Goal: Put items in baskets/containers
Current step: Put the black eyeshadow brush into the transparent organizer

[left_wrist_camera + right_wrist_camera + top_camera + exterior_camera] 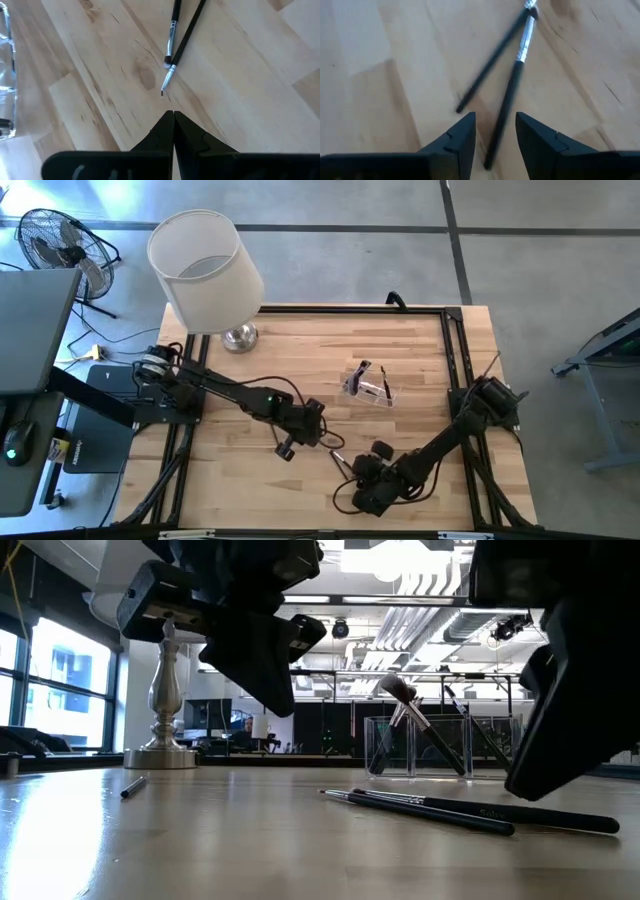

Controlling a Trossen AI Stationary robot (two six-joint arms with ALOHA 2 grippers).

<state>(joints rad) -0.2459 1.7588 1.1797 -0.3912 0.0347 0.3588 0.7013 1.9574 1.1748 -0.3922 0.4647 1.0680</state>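
The two brushes [180,35] run off the left wrist view's edge, handles cut off.

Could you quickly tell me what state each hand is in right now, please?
Left hand: closed, holding nothing, above the table.
Right hand: open, straddling a makeup brush handle, not yet gripping.

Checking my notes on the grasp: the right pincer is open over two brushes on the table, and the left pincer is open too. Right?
Not quite. The left pincer is shut, its fingers pressed together, as the left wrist view shows. The right pincer is indeed open over the two brushes on the table.
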